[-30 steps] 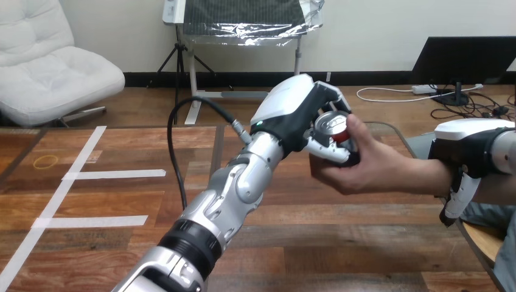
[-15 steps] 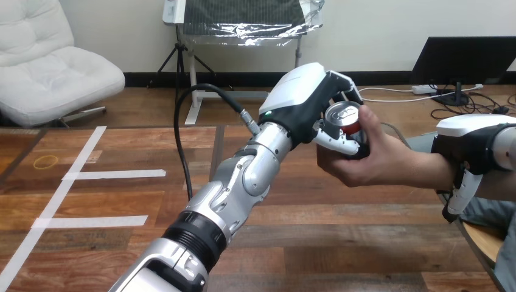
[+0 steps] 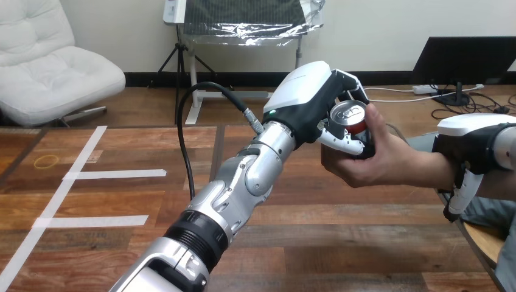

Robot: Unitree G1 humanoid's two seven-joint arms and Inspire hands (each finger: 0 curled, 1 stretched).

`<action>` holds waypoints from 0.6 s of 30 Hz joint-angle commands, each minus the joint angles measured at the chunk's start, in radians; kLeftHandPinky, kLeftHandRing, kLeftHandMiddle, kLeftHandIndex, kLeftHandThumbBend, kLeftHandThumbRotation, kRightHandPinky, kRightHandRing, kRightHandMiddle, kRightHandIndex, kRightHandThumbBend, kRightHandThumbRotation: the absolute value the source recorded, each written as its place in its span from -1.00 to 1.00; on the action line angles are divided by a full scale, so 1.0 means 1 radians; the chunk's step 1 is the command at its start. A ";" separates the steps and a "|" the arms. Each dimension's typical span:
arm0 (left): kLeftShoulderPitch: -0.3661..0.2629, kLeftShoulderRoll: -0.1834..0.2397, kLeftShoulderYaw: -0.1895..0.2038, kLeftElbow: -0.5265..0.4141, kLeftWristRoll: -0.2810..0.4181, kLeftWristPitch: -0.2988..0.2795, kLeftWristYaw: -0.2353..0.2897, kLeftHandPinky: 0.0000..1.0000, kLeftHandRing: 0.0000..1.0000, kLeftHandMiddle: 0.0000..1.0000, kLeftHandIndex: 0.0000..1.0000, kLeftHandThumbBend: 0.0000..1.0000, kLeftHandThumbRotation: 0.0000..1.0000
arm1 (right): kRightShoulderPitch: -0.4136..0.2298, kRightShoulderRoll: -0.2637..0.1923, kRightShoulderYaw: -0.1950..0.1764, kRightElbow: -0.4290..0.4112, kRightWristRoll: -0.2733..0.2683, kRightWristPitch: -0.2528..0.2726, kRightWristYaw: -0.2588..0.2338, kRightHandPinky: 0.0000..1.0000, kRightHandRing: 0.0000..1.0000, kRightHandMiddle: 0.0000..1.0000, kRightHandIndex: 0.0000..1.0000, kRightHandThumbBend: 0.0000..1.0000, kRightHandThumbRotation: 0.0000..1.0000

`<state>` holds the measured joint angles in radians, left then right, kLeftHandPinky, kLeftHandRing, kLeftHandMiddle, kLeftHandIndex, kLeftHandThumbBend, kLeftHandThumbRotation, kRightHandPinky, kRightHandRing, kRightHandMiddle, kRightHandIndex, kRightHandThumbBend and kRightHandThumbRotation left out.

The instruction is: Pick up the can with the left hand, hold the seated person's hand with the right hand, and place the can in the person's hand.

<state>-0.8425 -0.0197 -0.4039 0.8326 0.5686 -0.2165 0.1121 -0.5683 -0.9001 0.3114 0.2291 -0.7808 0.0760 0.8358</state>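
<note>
Handover step: can (image 3: 351,114) is clasped by the curled left robot hand (image 3: 304,97) and the person's hand (image 3: 365,164); right robot hand (image 3: 468,131) over wrist (image 3: 433,171), grip cannot be told; release required next

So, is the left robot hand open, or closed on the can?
Closed on it: the left robot hand has fingers and thumb curled round the can, which the person's hand also grips.

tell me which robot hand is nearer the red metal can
Left. The left hand is curled round the red metal can, which the person's hand also grips; the right hand sits over the person's wrist, apart from the can.
</note>
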 commanded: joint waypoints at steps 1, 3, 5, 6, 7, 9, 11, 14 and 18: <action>-0.068 -0.026 -0.023 0.003 0.018 -0.007 0.018 -0.05 -0.15 -0.08 -0.05 0.23 -1.00 | -0.078 -0.020 -0.028 -0.024 0.006 -0.007 -0.004 -0.39 -0.19 0.02 -0.05 0.41 -1.00; -0.069 -0.024 -0.024 0.003 0.018 -0.004 0.014 -0.01 -0.13 -0.07 -0.04 0.23 -1.00 | -0.075 -0.022 -0.029 -0.027 0.007 -0.012 -0.007 -0.39 -0.20 0.02 -0.05 0.42 -1.00; -0.069 -0.024 -0.023 0.002 0.013 -0.001 0.009 -0.01 -0.13 -0.07 -0.04 0.22 -1.00 | -0.074 -0.025 -0.028 -0.026 0.008 -0.021 -0.010 -0.33 -0.12 0.07 -0.05 0.42 -1.00; -0.068 -0.021 -0.025 0.004 0.015 -0.006 0.012 -0.01 -0.13 -0.06 -0.04 0.22 -1.00 | -0.073 -0.029 -0.027 -0.025 0.008 -0.032 -0.014 -0.30 -0.09 0.09 -0.05 0.42 -1.00; -0.068 -0.019 -0.027 0.005 0.018 -0.011 0.016 0.01 -0.12 -0.06 -0.04 0.22 -1.00 | -0.074 -0.030 -0.026 -0.024 0.009 -0.039 -0.016 -0.28 -0.07 0.11 -0.05 0.41 -1.00; -0.069 -0.016 -0.028 0.007 0.020 -0.015 0.019 0.05 -0.10 -0.05 -0.04 0.23 -1.00 | -0.071 -0.029 -0.029 -0.024 0.010 -0.037 -0.018 -0.24 -0.02 0.15 -0.05 0.40 -1.00; -0.069 -0.014 -0.029 0.008 0.020 -0.015 0.018 0.05 -0.10 -0.05 -0.03 0.23 -1.00 | -0.068 -0.025 -0.034 -0.026 0.010 -0.027 -0.020 -0.18 0.05 0.21 -0.04 0.40 -1.00; -0.068 -0.012 -0.029 0.009 0.019 -0.018 0.019 0.01 -0.10 -0.04 -0.03 0.23 -1.00 | -0.066 -0.035 -0.033 -0.009 0.016 -0.067 -0.039 -0.09 0.13 0.26 -0.03 0.40 -1.00; -0.068 -0.005 -0.032 0.010 0.024 -0.019 0.023 -0.12 -0.12 -0.04 -0.03 0.23 -1.00 | -0.057 -0.035 -0.044 -0.018 0.026 -0.068 -0.045 -0.06 0.13 0.25 0.04 0.43 -1.00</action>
<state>-0.8428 -0.0130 -0.4131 0.8334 0.5697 -0.2166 0.1167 -0.5682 -0.9046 0.3098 0.2344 -0.7783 0.0262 0.8072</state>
